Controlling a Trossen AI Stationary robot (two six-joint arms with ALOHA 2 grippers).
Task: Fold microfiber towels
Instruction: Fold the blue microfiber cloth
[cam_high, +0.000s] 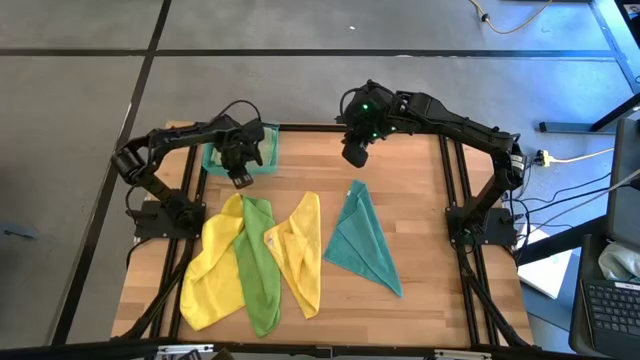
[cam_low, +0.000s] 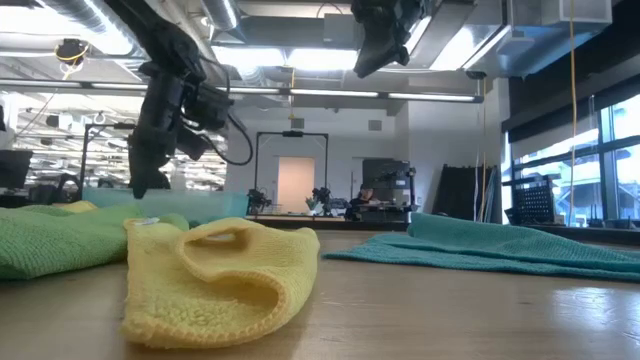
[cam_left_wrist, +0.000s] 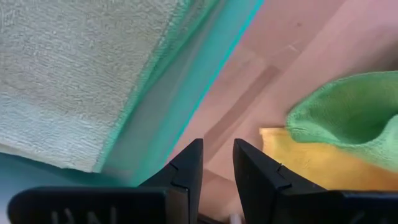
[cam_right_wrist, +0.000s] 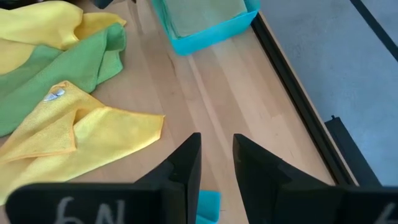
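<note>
On the wooden slatted table top (cam_high: 420, 190) four limp microfiber cloths lie unfolded; a fifth, the pale olive-green cloth (cam_high: 240, 150), rests flat inside the rigid translucent teal rectangular tray (cam_high: 270, 165) at the far left of the table.

Cloth positions, high view: the first crumpled yellow microfiber towel (cam_high: 210, 265) lies at the left; the bright green microfiber towel (cam_high: 260, 265) lies as a long strip partly over it; the second yellow microfiber towel (cam_high: 298, 250) lies just beside the green one, touching it; the teal microfiber towel (cam_high: 362, 240) lies apart to the right, drawn into a rough triangle.

Left gripper (cam_high: 241, 178): hovers above the near rim of the tray, close to the far ends of the yellow and green towels; its fingers (cam_left_wrist: 186, 171) stand parallel with a narrow gap between them, holding nothing.

Right gripper (cam_high: 355, 155): raised above the far centre of the table, beyond the teal towel's point; its wrist view shows the fingers (cam_right_wrist: 186, 162) likewise slightly parted and empty.

Handling judgement: the cloths appear light, soft and without stiffness; each will sag and drape when lifted, and the napped weave should grip the pads rather than slip; breakage is no concern; the overlapping towels may drag one another if pulled. Take hold at a corner or a free hem edge, pinching a single layer; the teal towel, lying separate, offers the clearest corners.
</note>
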